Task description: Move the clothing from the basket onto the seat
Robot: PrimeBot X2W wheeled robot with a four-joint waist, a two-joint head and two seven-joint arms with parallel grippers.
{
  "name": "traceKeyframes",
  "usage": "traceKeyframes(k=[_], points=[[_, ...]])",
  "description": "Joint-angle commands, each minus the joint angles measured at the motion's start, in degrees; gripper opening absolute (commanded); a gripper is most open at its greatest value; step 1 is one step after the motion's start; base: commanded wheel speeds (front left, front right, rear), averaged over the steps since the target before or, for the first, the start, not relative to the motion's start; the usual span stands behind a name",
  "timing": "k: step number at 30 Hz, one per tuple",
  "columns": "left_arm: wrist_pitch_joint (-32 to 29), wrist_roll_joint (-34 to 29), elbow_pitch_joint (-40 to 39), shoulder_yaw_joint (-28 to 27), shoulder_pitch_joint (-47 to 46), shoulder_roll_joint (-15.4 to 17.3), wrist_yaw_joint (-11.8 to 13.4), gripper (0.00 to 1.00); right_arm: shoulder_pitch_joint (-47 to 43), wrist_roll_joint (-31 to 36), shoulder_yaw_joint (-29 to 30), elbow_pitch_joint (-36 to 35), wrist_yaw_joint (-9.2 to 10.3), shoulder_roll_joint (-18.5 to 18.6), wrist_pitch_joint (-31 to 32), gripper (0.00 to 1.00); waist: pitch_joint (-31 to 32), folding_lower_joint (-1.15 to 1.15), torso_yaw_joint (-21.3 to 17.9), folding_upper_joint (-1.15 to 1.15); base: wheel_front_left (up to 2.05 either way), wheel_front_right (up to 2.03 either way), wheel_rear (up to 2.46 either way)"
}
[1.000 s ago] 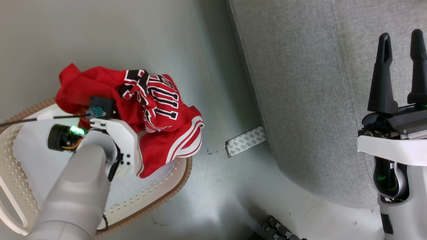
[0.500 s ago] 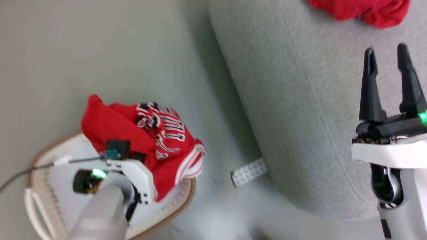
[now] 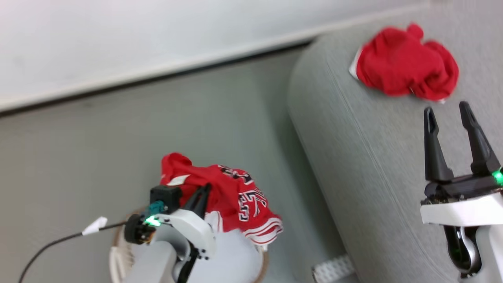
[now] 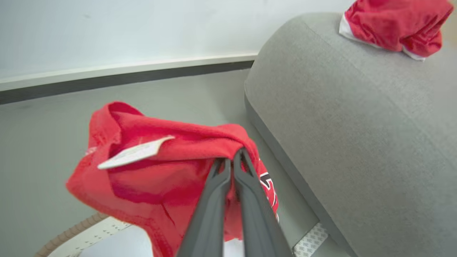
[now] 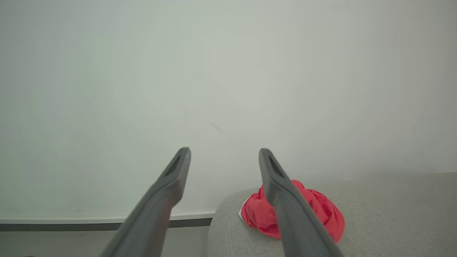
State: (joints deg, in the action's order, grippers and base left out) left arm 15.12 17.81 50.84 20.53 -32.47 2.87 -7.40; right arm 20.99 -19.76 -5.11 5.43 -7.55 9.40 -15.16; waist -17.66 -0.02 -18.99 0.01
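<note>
a plain pale wall (image 3: 157,27) meets a smooth grey-green floor (image 3: 98,157). a white skirting board (image 4: 142,66) over a dark strip (image 4: 142,77) runs between them.

Left claw (image 4: 234,157) is pinched tight; right claw (image 3: 446,110) stands spread wide, fingers pointing up.

There are two red garments: one jersey (image 3: 235,196) with black-and-white lettering and white stripes, and one plain garment (image 3: 404,72) with white trim. The jersey carries one small white tag (image 4: 134,153). There is one laundry basket (image 4: 66,236), white with a brown rim, and one large grey seat (image 3: 373,177). Two grippers are in view, the left gripper (image 4: 232,159) and the right gripper (image 3: 447,108), each with two long dark fingers, which makes four fingers in all. One strip of patterned grey tape (image 3: 332,269) lies on the floor (image 3: 118,149), and one pale wall (image 3: 157,31) stands behind.
</note>
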Motion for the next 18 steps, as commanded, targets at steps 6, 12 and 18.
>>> traceKeyframes(k=[6, 12, 18], points=[[0.0, 3.7, -8.9, 4.3, 2.9, 0.1, 0.0, 0.00, -3.5, -0.4, 0.1, 1.2, 0.13, 1.5, 0.0, 1.00, 11.1, 0.02, 9.0, -0.01, 0.00, 0.00, 0.00], [0.0, 4.3, -14.3, 8.2, 1.7, 0.4, 0.0, 0.00, -7.1, -0.6, -0.1, 2.0, 0.13, 1.8, 0.0, 1.00, 16.4, 0.02, 13.1, -0.01, 0.00, 0.00, 0.00], [0.0, 7.3, -18.8, 12.0, -2.7, 1.6, 0.0, 0.00, -9.9, -1.0, -0.9, 2.5, 0.13, 1.1, 0.0, 1.00, 18.5, 0.02, 16.1, -0.01, 0.00, 0.00, 0.00]])
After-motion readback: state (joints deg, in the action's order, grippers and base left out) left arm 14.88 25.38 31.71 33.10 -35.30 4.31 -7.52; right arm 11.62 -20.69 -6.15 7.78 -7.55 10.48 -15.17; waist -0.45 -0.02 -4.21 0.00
